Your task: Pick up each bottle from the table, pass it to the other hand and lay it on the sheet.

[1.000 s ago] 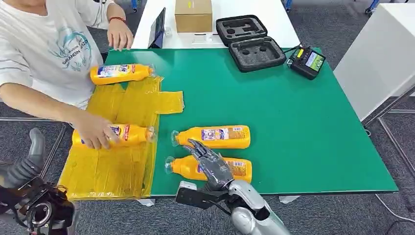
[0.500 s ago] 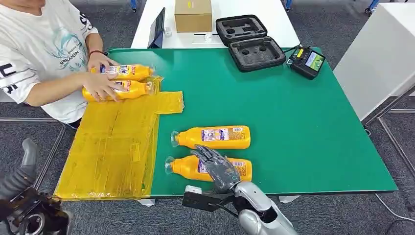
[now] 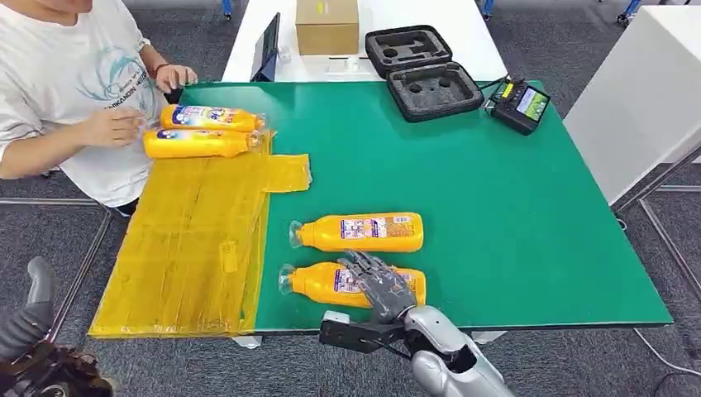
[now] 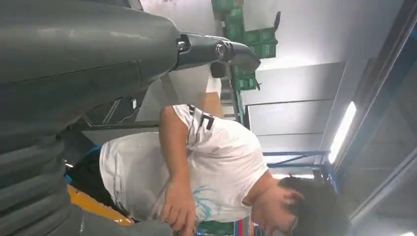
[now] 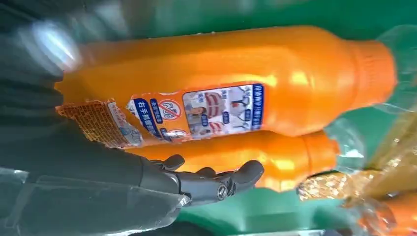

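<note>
Two orange bottles lie on their sides on the green table (image 3: 496,207). The far bottle (image 3: 360,231) is apart from my hands. My right hand (image 3: 379,285) is spread over the near bottle (image 3: 318,284). In the right wrist view that near bottle (image 5: 221,83) lies between the thumb and the straight fingers (image 5: 211,179), which are not closed on it; the far bottle (image 5: 290,157) shows beyond. The yellow sheet (image 3: 190,248) covers the table's left side. Two more bottles (image 3: 211,118) (image 3: 198,143) lie at its far end. My left hand (image 3: 33,318) is held up beside the table, holding nothing (image 4: 98,59).
A person (image 3: 74,83) sits at the far left corner, hands by the two far bottles. At the green table's far edge lie a black foam case (image 3: 422,70) and a controller; behind it stand a cardboard box (image 3: 326,25) and a tablet.
The person carried a bottle from the middle of the sheet to its far end, beside the other one, then let go. My right hand slid a little right over the near bottle. My left arm dropped lower.
</note>
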